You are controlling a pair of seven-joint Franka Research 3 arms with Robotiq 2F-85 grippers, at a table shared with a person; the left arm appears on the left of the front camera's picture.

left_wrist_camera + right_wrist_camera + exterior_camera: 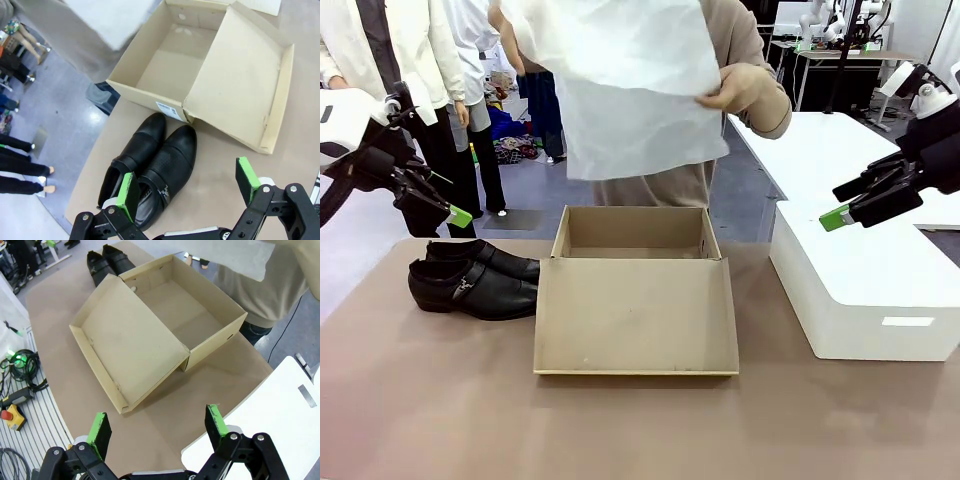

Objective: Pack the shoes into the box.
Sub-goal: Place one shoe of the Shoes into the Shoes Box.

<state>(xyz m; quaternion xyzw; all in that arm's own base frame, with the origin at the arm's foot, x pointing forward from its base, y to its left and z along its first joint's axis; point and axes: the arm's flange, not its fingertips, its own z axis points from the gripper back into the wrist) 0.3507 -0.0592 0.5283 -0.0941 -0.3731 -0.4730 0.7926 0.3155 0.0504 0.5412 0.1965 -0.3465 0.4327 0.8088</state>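
your left gripper [187, 187] and right gripper [157, 424] hang released, empty. black dress shoes [475, 278] sit just beside the open cardboard shoebox [635, 232].

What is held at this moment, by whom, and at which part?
The left gripper and the right gripper are open and empty. The person's hand holds a white tissue sheet by one side edge, above the box.
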